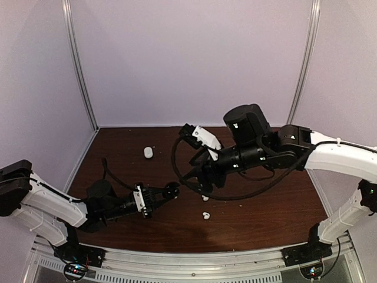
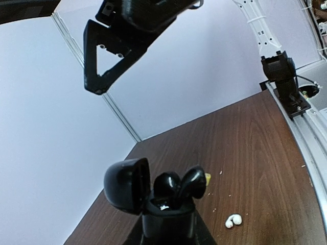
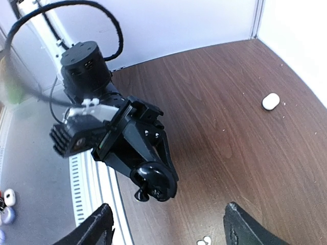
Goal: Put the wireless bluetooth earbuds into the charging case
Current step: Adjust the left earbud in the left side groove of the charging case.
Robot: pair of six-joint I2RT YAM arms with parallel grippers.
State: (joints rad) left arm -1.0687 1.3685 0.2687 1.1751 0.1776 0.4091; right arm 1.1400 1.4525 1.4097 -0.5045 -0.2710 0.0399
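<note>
- white walls close in on three sides of a dark brown wooden table (image 1: 271,221), seen from above with both my arm bases at the bottom edge.
- my left claw (image 1: 165,193) sits at centre left of the top view, low over the wood, clenched on the black charging case (image 1: 171,190).
- in the left wrist view the charging case (image 2: 168,212) stands at bottom centre, upright, with its lid (image 2: 127,185) swung open to the left.
- a black earbud (image 2: 191,182) stands in the open case, leaning right, with its lower part down inside.
- a second rounded black shape sits just beside it on the left; i cannot tell whether that is another bud.
- my right claw (image 3: 168,217) is released: its two fingers sit far apart at the bottom corners of the right wrist view, with nothing between them.
- in the top view the right claw hangs at centre frame, just right of the case and apart from it.
- a white earbud (image 1: 206,216) lies on the table at lower centre, below the right claw.
- a second white earbud (image 1: 204,198) lies near it, a little higher in the frame.
- a closed white case (image 1: 148,152) rests on the wood at upper left of the table, well apart from both claws.
</note>
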